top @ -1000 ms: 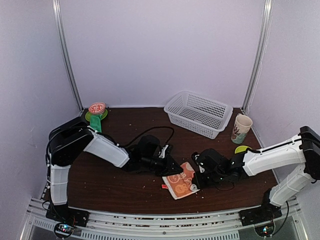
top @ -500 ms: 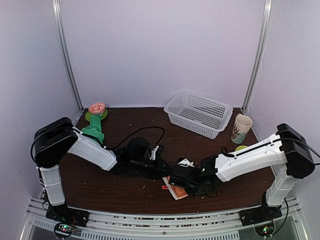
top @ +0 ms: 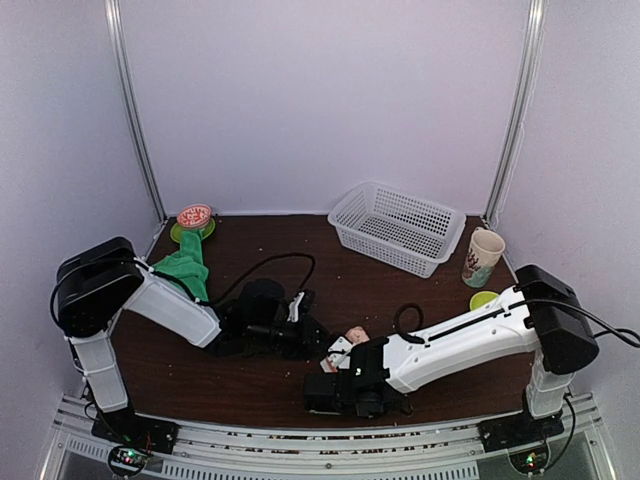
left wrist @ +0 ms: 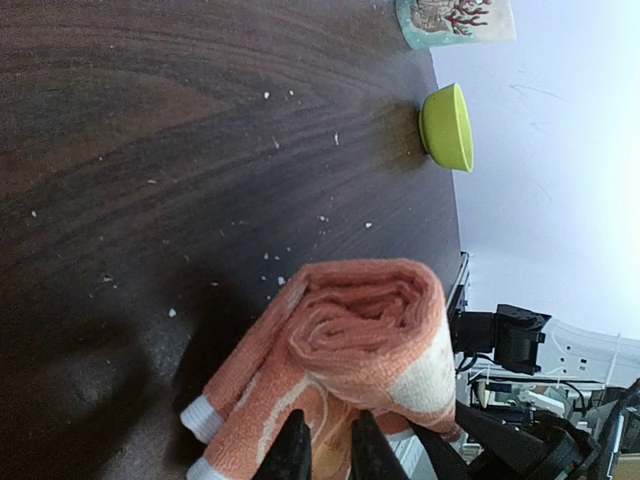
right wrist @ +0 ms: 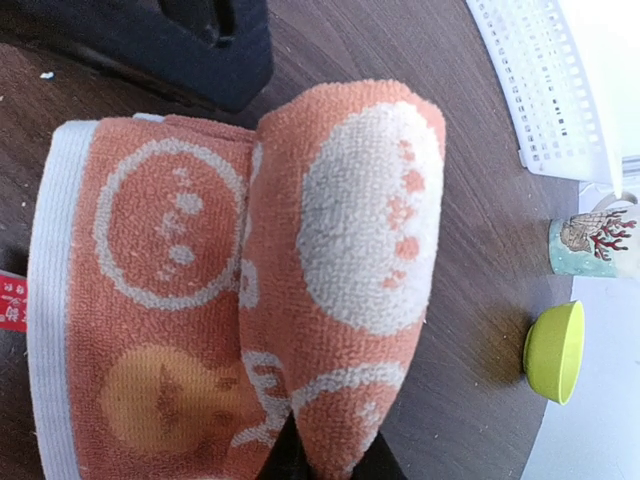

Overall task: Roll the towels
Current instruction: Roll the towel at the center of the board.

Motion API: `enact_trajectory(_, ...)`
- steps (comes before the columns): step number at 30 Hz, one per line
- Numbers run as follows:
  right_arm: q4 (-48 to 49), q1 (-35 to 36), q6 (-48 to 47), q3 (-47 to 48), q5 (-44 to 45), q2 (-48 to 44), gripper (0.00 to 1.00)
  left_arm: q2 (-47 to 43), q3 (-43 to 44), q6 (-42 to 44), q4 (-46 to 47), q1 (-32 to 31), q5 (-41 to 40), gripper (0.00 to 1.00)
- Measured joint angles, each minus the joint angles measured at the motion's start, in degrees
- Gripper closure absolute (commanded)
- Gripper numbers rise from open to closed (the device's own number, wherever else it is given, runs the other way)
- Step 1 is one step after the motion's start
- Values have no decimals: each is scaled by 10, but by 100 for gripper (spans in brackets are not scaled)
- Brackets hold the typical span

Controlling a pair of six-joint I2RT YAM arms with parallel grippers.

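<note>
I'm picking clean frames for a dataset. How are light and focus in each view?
Top external: soft, even light, slightly hazy, the peach towel mostly hidden under the right arm. Left wrist: towel roll sharp, dark shadow on the table beside it, wall blown out. Right wrist: towel weave crisp, basket overexposed.

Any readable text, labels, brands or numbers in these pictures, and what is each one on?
No text can be read.
Red tag on the peach towel: white marks, too small to read.
Round red lid at the back left: print blurred.
Mug: coral picture only, no words.
</note>
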Motion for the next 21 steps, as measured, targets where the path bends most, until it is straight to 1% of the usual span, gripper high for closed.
enact_trajectory(6, -12, 8, 2, 9, 0, 1, 82, -5, -15, -4, 11, 4, -4, 84)
enact_trajectory(10, -14, 12, -3, 14, 1, 9, 85, -8, -16, -6, 17, 4, -7, 84)
enact_trajectory(14, -14, 17, -9, 16, 4, 30, 84, -11, -16, -6, 23, 5, -8, 84)
enact_trajectory(17, -16, 21, -15, 16, 10, 40, 82, -11, -16, -7, 27, 9, -9, 84)
enact_trajectory(19, -16, 26, -20, 16, 13, 44, 79, -11, -16, -8, 33, 11, -7, 84)
enact_trajectory(21, -16, 31, -26, 16, 15, 46, 72, -11, -16, -9, 40, 13, -3, 84)
